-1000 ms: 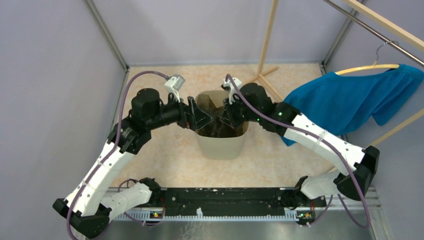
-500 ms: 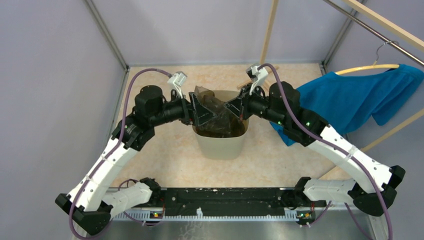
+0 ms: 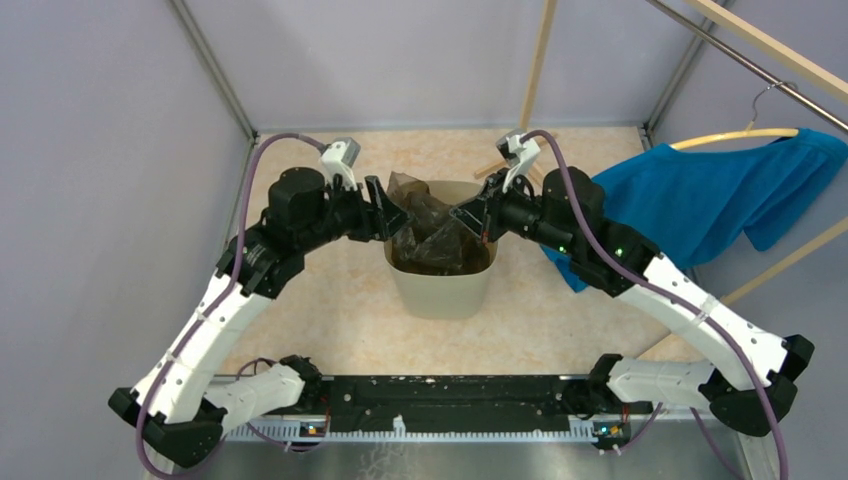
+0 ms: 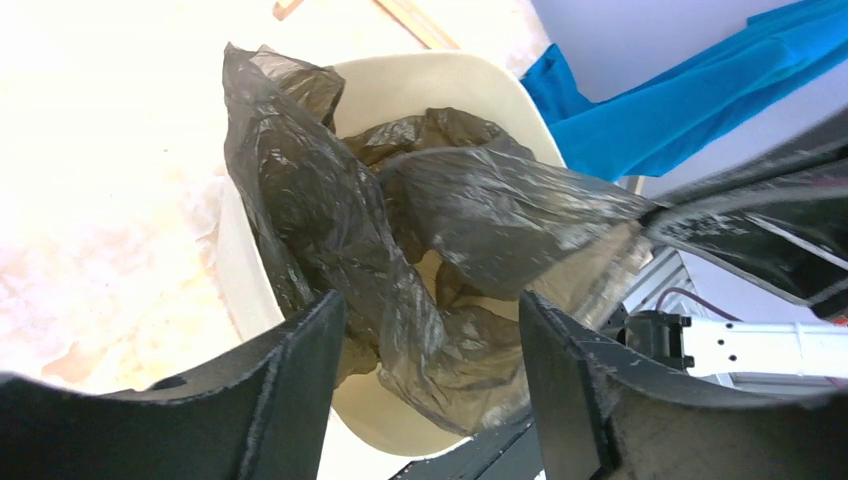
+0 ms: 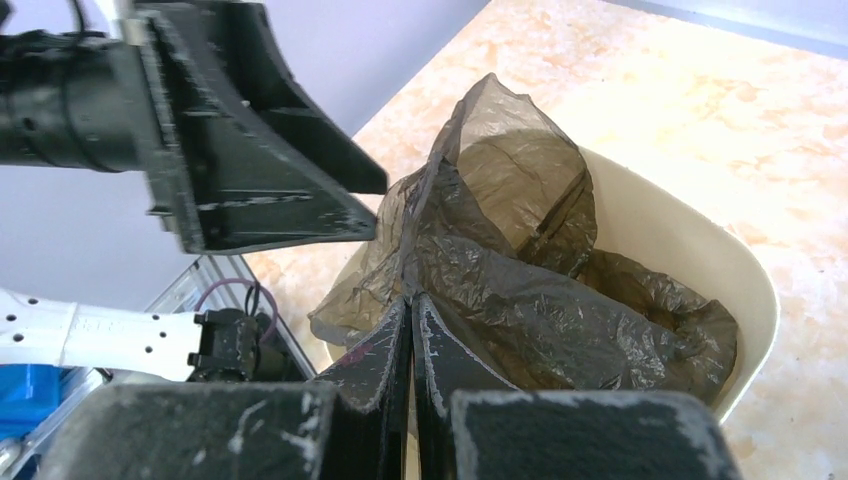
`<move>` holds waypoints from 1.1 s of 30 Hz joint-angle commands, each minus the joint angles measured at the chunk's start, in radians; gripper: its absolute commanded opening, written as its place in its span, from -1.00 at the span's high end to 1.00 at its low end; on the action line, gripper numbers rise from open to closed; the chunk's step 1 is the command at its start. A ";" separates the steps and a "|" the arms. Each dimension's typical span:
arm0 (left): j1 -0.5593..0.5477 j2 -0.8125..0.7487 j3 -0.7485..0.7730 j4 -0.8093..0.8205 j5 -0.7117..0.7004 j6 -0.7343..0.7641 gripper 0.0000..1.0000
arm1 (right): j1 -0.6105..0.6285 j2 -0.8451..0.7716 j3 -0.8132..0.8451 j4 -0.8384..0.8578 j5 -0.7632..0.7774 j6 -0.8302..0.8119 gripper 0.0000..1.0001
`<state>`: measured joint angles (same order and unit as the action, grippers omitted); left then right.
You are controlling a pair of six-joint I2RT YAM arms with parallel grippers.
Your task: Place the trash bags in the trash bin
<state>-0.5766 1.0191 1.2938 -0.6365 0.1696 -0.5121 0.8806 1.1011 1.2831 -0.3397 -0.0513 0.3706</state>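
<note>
The cream-beige trash bin [image 3: 441, 287] stands on the floor between my two arms. The wrinkly dark grey-brown trash bag [image 3: 428, 232] lies partly inside it, with one part sticking up above the far-left rim. My right gripper [image 3: 459, 218] is shut on a fold of the bag [image 5: 520, 290] over the bin [image 5: 700, 250], jaws pressed together [image 5: 410, 300]. My left gripper [image 3: 391, 212] is open and empty at the bin's left rim. In the left wrist view the bag [image 4: 400, 220] and bin [image 4: 470, 75] lie beyond its spread fingers [image 4: 300, 380].
A blue cloth garment [image 3: 700, 200] hangs on a hanger from a rack at the right, close to my right arm. A wooden stand [image 3: 535, 90] rises behind the bin. Grey walls enclose the beige floor; a black rail [image 3: 450, 400] runs along the near edge.
The right gripper rose from inside the bin, pulling the bag up. The left gripper then began to close and drew back a little left. The right gripper keeps its hold.
</note>
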 commanded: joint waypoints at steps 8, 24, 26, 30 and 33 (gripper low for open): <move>-0.002 0.151 0.087 -0.003 -0.089 0.070 0.17 | -0.004 -0.058 -0.010 0.024 0.015 -0.004 1.00; -0.001 -0.233 -0.289 0.212 0.005 -0.152 0.94 | -0.003 -0.242 -0.123 -0.213 0.184 0.021 1.00; 0.000 -0.264 -0.324 0.217 0.016 -0.184 0.95 | -0.003 -0.264 -0.143 -0.252 0.206 0.032 1.00; -0.001 -0.312 -0.382 0.200 0.013 -0.220 0.92 | -0.003 -0.308 -0.179 -0.284 0.226 0.065 1.00; -0.001 -0.335 -0.412 0.178 0.001 -0.237 0.89 | -0.004 -0.330 -0.211 -0.284 0.222 0.093 1.00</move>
<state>-0.5770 0.7158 0.9157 -0.4805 0.1654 -0.6968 0.8806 0.8120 1.0988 -0.6025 0.1379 0.4168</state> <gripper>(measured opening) 0.049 0.003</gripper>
